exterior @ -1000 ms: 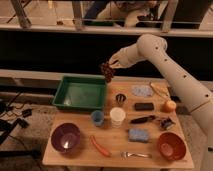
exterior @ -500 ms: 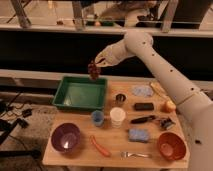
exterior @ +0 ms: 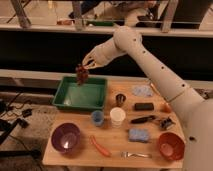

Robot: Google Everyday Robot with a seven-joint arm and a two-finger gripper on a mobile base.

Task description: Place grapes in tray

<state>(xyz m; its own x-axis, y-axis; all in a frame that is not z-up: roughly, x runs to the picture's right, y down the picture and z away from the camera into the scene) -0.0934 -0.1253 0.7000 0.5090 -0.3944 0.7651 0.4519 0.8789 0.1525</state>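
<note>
1. The wooden table (exterior: 114, 143) held many small things.
2. The white robot arm (exterior: 150, 60) stretched out over the back of the table.
3. The green tray (exterior: 80, 96) sat at the table's back corner, behind the purple bowl (exterior: 66, 137).
4. The grapes (exterior: 81, 74) hung in the air above the tray's back edge.
5. The gripper (exterior: 86, 64) was just above them, pinched tight on the top of the grapes.

One camera looks down at a slant from the surface's (exterior: 116, 141) near side, far enough to show it whole; the gripper (exterior: 84, 64), clasping grapes (exterior: 81, 74), hangs above the tray's (exterior: 82, 95) back wall.
</note>
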